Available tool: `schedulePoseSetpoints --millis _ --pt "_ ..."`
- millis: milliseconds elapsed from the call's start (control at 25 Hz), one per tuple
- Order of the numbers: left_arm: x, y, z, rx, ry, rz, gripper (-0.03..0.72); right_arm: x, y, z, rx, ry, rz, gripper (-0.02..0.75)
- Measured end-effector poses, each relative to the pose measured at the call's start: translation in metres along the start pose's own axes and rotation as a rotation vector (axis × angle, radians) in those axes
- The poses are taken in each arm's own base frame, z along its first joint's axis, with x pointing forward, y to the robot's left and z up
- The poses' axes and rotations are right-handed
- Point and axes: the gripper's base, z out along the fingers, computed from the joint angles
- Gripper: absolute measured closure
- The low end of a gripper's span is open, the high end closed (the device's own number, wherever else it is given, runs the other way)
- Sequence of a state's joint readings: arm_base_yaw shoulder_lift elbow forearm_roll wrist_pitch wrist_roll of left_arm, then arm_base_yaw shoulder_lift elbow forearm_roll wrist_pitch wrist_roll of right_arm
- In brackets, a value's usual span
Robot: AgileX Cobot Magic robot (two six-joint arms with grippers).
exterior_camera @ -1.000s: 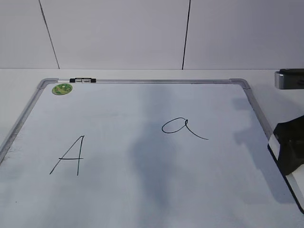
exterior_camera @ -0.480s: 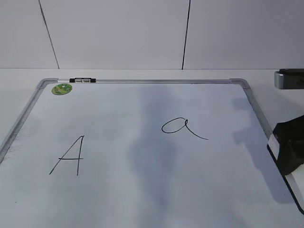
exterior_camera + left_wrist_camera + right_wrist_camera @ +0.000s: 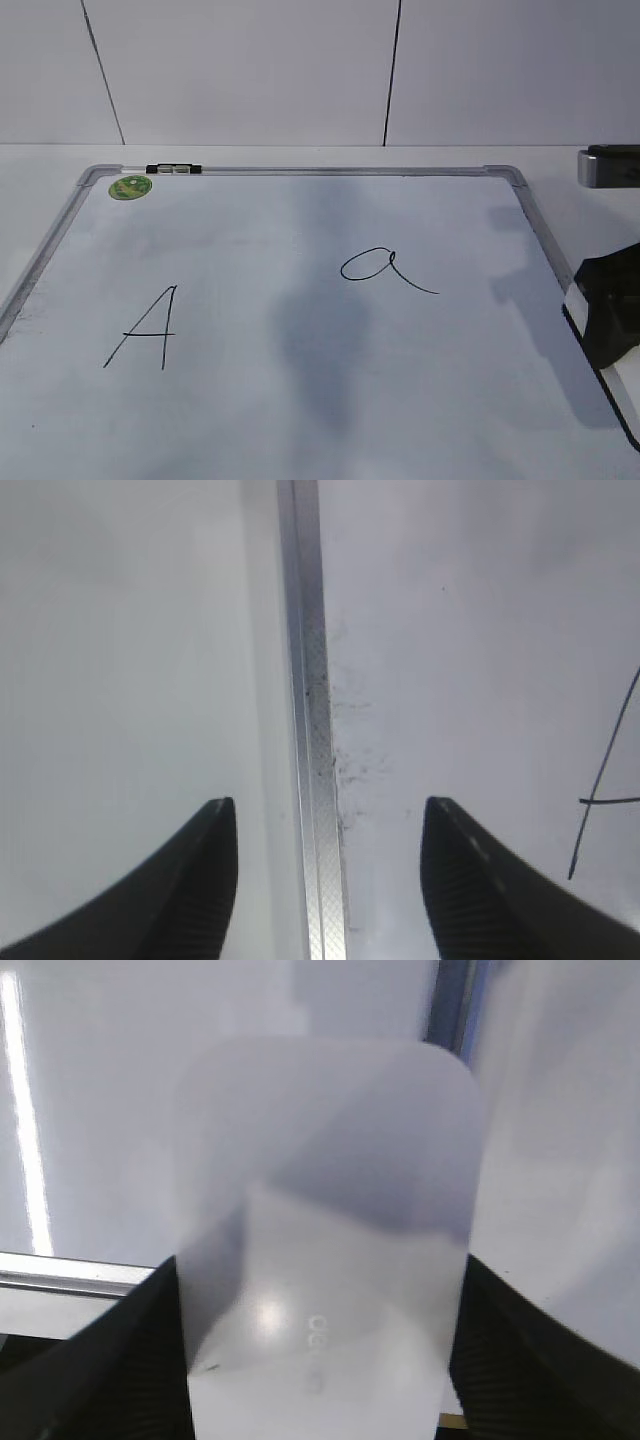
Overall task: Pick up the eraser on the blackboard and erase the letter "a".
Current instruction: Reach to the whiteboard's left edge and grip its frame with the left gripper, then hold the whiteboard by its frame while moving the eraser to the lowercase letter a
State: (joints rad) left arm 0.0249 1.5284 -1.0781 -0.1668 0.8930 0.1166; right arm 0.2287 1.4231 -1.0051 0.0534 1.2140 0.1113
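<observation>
The blackboard (image 3: 300, 215) is a white dry-erase board lying flat in a silver frame. The cursive letter "a" (image 3: 372, 266) is right of its middle. My right gripper (image 3: 605, 310) is at the board's right edge, shut on the white eraser (image 3: 622, 385). In the right wrist view the eraser (image 3: 320, 1210) fills the space between the fingers of that gripper (image 3: 318, 1270), with grey lettering on top. My left gripper (image 3: 328, 803) is open and empty over the board's left frame rail (image 3: 310, 730). It is out of the exterior view.
An angular capital "A" (image 3: 150, 330) is on the board's left half, partly showing in the left wrist view (image 3: 600, 780). A green sticker (image 3: 131, 186) and a small black-and-white clip (image 3: 173, 169) sit at the far left corner. The grey and black device (image 3: 610, 165) at the right edge is part of my right gripper.
The right gripper with the eraser has shifted very slightly at the right edge. The board and letters are unchanged.
</observation>
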Motion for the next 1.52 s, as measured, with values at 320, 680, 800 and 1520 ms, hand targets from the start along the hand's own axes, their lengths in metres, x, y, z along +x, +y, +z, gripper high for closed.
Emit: schedulePoseSetpoints --millis 320,680,800,1520 --pt "-0.036 0.006 0.044 0.010 0.130 0.053 0.332 0.000 0.000 0.000 0.000 0.002 0.000 0.155" --pt "-0.047 0.011 0.082 0.020 0.234 0.056 0.435 0.000 0.000 0.000 -0.002 0.002 0.001 0.155" --pt "-0.047 0.011 0.088 0.021 0.248 0.054 0.447 0.000 0.000 0.000 -0.002 0.002 0.001 0.155" --pt "-0.044 0.015 0.115 0.024 0.308 0.046 0.540 0.000 0.000 0.000 -0.002 0.002 0.001 0.155"
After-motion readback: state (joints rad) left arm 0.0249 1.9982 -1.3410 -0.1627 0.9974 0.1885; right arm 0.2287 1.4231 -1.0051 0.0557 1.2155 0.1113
